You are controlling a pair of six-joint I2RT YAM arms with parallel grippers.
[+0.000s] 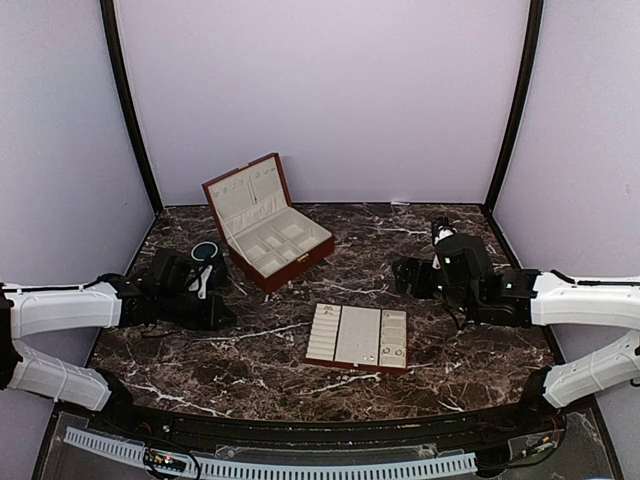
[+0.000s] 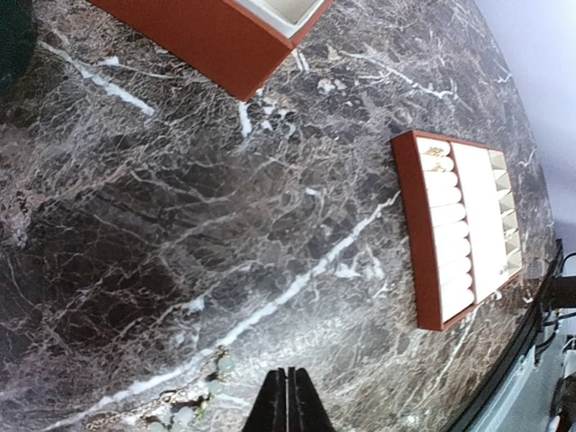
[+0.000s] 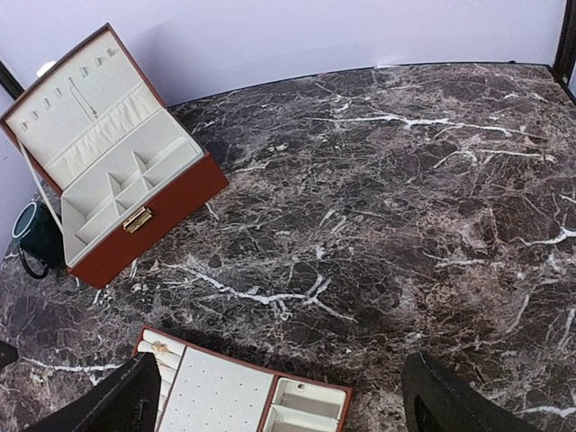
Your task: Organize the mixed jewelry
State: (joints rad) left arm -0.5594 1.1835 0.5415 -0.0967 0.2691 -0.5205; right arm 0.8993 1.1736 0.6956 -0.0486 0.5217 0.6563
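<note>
Left wrist: left fingers (image 2: 273,409) pressed together, empty | right fingers (image 3: 117,405) spread wide, empty

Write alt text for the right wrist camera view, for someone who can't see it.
The right claw hangs open over a dark marble table, a cream-lined tray with tiny jewelry at the frame's bottom edge. An open red-brown wooden box and a dark green cup sit at left.

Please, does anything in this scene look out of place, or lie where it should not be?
Yes. A loose beaded chain lies on the bare marble table just beside the shut left claw, outside both the tray and the open wooden box. Nothing looks spilled or damaged.
</note>
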